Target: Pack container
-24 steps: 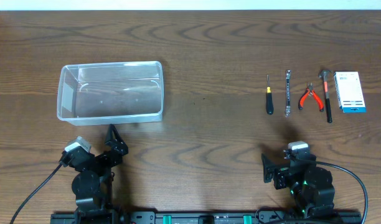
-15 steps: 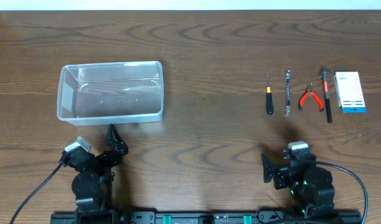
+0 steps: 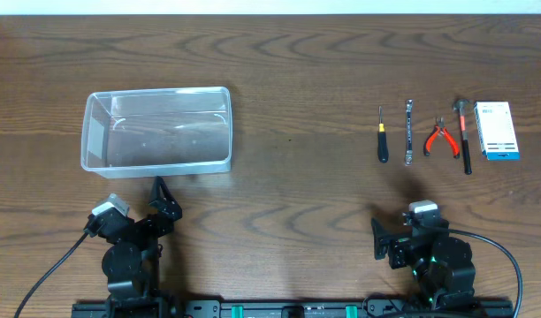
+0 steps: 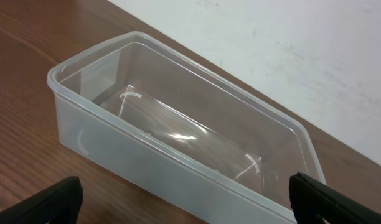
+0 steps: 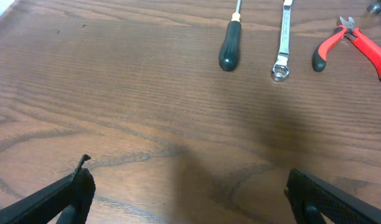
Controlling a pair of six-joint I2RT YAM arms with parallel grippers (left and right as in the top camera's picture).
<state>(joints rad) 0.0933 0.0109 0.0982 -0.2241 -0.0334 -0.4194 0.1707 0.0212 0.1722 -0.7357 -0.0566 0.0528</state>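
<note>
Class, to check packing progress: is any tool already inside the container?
No, the container is see-through and nothing lies inside it.

The table (image 3: 297, 71) held one clear container (image 3: 157, 165) at ten o'clock. Toward two o'clock lay four hand tools: one screwdriver (image 3: 383, 141), one wrench (image 3: 409, 133), one pair of red-handled pliers (image 3: 441, 139) and one hammer (image 3: 465, 137), plus one white-and-blue box (image 3: 498, 130).

A dark brown, wood-grained surface (image 3: 297, 79) filled nearly every view under even light with only soft shadows, and beyond its far edge stood a plain white wall (image 4: 290, 50), faintly marked, seen from overhead as a thin pale strip.
</note>
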